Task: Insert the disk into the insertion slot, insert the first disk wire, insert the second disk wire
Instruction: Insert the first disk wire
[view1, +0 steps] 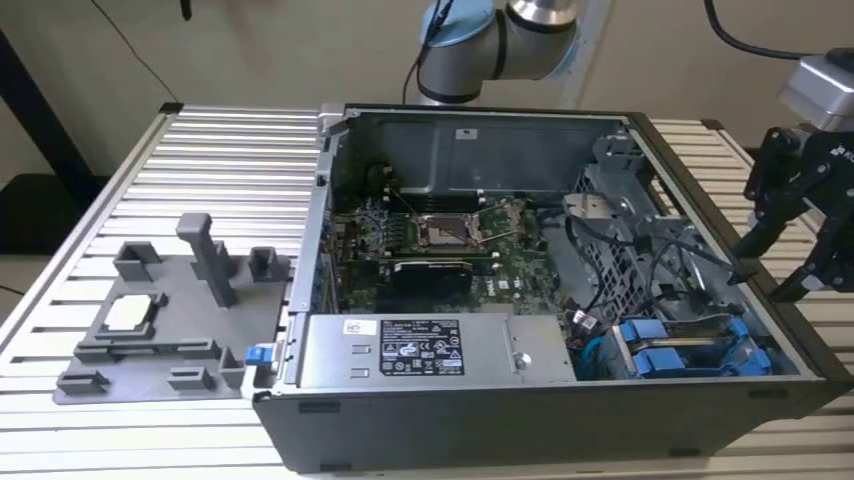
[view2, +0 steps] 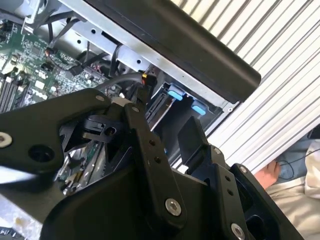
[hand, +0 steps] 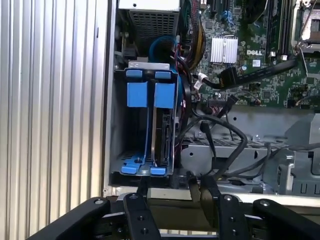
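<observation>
The disk (hand: 163, 131) stands on edge in the insertion slot (hand: 118, 125) of the grey drive cage, its blue carrier tab (hand: 165, 95) beside a second blue carrier (hand: 136, 94). In the exterior view the blue tabs (view1: 663, 345) sit at the case's front corner, on that view's right. My gripper (view1: 771, 270) hovers open and empty above the case's edge on that side, apart from the cage. In both wrist views its black fingers (hand: 138, 202) (view2: 150, 145) spread with nothing between them. A loose black cable connector (hand: 226, 79) lies over the motherboard near the cage.
The open computer case (view1: 534, 425) lies on a slatted metal table (view1: 214, 160). A silver labelled power-supply box (view1: 427, 350) sits next to the cage. A grey fixture plate (view1: 160, 320) with blocks lies on the exterior view's left. Black cables (hand: 235, 137) run beside the cage.
</observation>
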